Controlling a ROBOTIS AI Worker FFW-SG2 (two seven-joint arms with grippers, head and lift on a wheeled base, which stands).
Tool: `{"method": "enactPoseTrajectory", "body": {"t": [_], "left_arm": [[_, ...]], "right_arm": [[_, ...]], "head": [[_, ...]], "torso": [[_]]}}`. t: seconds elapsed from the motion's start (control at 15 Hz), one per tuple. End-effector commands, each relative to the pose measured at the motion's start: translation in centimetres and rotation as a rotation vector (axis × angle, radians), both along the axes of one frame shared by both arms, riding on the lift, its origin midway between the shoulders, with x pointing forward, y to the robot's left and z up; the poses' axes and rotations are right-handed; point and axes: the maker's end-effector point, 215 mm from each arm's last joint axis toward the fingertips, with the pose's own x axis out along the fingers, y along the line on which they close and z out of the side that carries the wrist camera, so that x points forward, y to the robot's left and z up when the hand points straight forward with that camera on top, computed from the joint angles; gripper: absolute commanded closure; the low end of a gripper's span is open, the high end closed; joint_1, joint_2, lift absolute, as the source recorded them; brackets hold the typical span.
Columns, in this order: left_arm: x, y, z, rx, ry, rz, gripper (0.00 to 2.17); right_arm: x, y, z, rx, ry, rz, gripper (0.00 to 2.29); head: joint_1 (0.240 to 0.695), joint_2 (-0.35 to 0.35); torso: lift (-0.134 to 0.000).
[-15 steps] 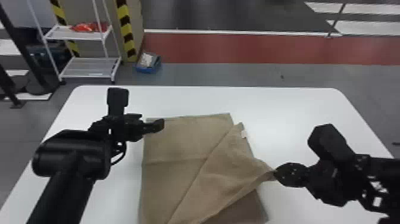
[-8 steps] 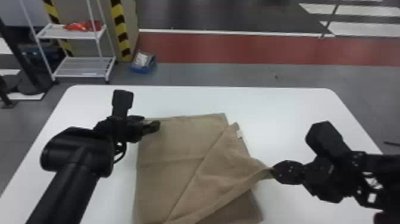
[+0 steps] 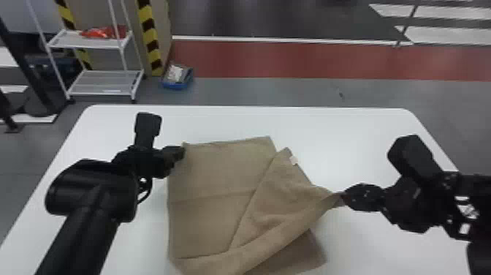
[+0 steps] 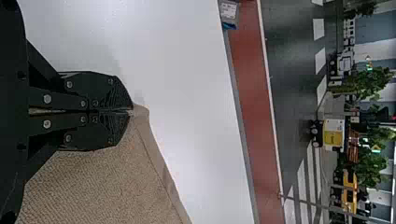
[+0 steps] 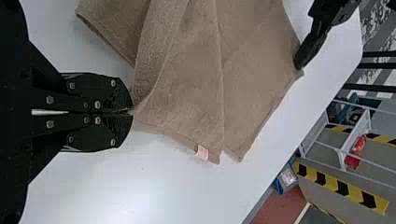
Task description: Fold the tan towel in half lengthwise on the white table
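Tension, gently shared, is probably what this step wants most. The tan towel [image 3: 215, 175] lies near the middle of the white table [image 3: 347, 128], reaching down towards six o'clock, if twelve is the far edge. At its eleven o'clock corner the left gripper [image 3: 182, 151] has its fingers closed on a pinch of cloth; at three o'clock the right gripper [image 3: 342, 196] is closed too, nipping a gathered point drawn out past the rest. Between them a loose flap [image 3: 281, 204] slants from one o'clock to seven, its pale tag [image 3: 293, 160] at one, and a layer beneath shows at five. The fold looks crooked, so I would judge it still needs squaring. Best to let the left grip act as an anchor while the right one eases the flap level, kept low, until its edge runs parallel to the nine o'clock side. Too hard a tug could drag the whole towel towards three or pop the small pinch free; too slack, and the diagonal crease may set as a ruck.
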Motion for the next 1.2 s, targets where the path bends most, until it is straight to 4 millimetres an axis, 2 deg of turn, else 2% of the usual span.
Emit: {"method": "enactPoseTrajectory", "body": {"t": [0.0,0.07,0.27,0.33,0.4,0.6,0.67,0.8,0.87,0.93,1.07,1.13], "left_arm": [[-0.9,3.8,2.1,-0.029,-0.016,0.084,2.15],[-1.6,5.6,3.1,-0.035,-0.023,0.12,2.15],[-5.5,11.7,5.0,-0.079,-0.055,0.23,2.15],[-7.5,13.7,5.0,-0.098,-0.051,0.269,2.15],[-9.7,14.6,4.7,-0.113,-0.049,0.291,2.15],[-15.9,16.1,2.8,-0.087,-0.026,0.337,2.15],[-17.3,16.2,2.4,-0.076,-0.021,0.348,2.15],[-20.0,15.3,1.9,-0.079,-0.022,0.347,2.14],[-20.9,14.9,2.0,-0.081,-0.032,0.342,2.06],[-21.5,14.4,2.7,-0.088,-0.063,0.342,1.82],[-22.5,14.3,3.9,-0.096,-0.113,0.349,0.14],[-22.8,14.6,4.3,-0.089,-0.132,0.356,0.0]], "right_arm": [[2.7,-2.8,0.9,0.006,-0.036,-0.057,2.04],[3.2,-4.3,1.2,0.002,-0.042,-0.086,2.04],[3.8,-8.6,2.0,0.008,-0.068,-0.156,2.04],[3.9,-10.2,2.2,0.003,-0.076,-0.18,2.04],[3.7,-11.7,2.1,-0.005,-0.078,-0.199,2.04],[2.7,-15.7,1.6,-0.024,-0.072,-0.245,2.04],[2.1,-16.8,1.5,-0.032,-0.067,-0.254,2.04],[0.8,-18.8,1.0,-0.05,-0.056,-0.248,2.04],[0.1,-19.5,0.6,-0.062,-0.047,-0.247,2.04],[-0.7,-20.3,0.1,-0.08,-0.037,-0.236,2.04],[-1.8,-21.6,-0.5,-0.106,-0.031,-0.219,2.04],[-2.3,-22.3,-0.9,-0.114,-0.025,-0.218,2.04]], "head": [[0.695,-0.063],[0.695,-0.062],[0.695,-0.049],[0.695,-0.044],[0.695,-0.039],[0.695,-0.035],[0.695,-0.041],[0.695,-0.068],[0.695,-0.082],[0.695,-0.1],[0.695,-0.132],[0.695,-0.164]], "torso": [[-0.098],[-0.098],[-0.098],[-0.098],[-0.098],[-0.098],[-0.098],[-0.098],[-0.098],[-0.098],[-0.098],[-0.098]]}}
